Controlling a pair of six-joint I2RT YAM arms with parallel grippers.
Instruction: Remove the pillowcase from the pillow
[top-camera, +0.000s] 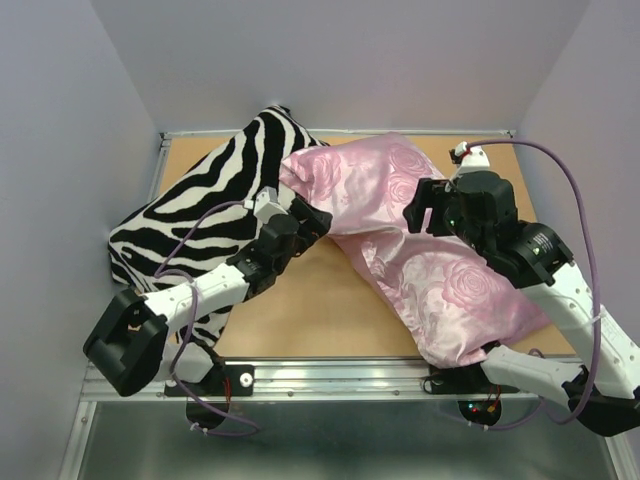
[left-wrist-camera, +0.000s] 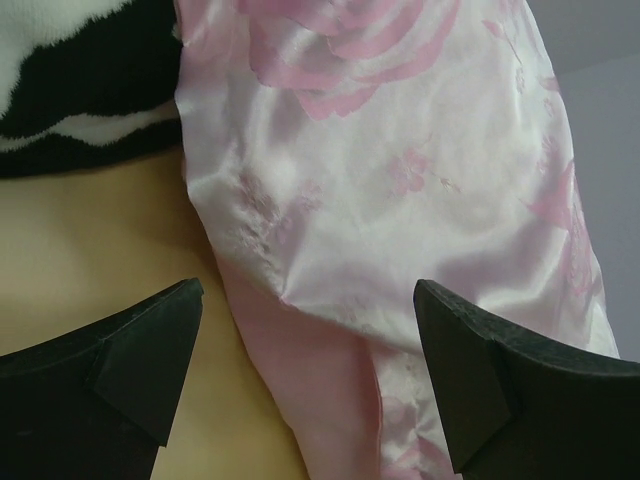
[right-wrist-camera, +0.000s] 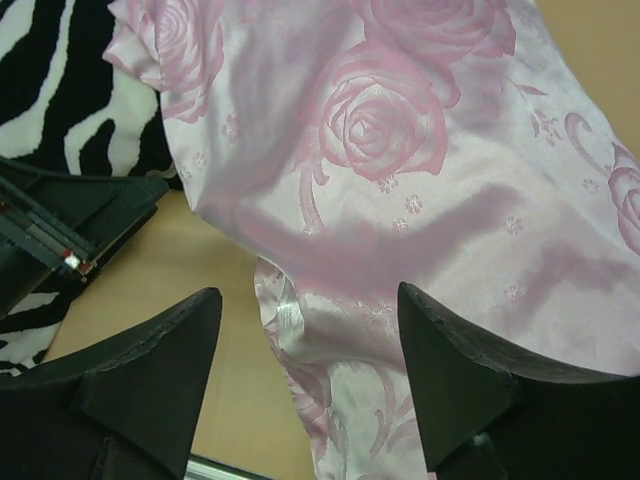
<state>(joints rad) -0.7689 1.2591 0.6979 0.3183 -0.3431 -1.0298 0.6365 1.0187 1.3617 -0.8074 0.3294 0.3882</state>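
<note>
The left arm (top-camera: 200, 295) and right arm (top-camera: 568, 298) angle inward, both jaws spread wide, empty.

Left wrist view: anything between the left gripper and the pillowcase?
Nothing visible. The open left gripper points straight at the pillowcase, whose folded edge lies right ahead of its fingers. The zebra pillow sits off to one side, out of the path.

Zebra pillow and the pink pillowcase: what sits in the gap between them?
In the top view, the left arm reaches into that gap, jaws open, above bare tabletop. Farther back, the zebra pillow and pillowcase touch.
</note>
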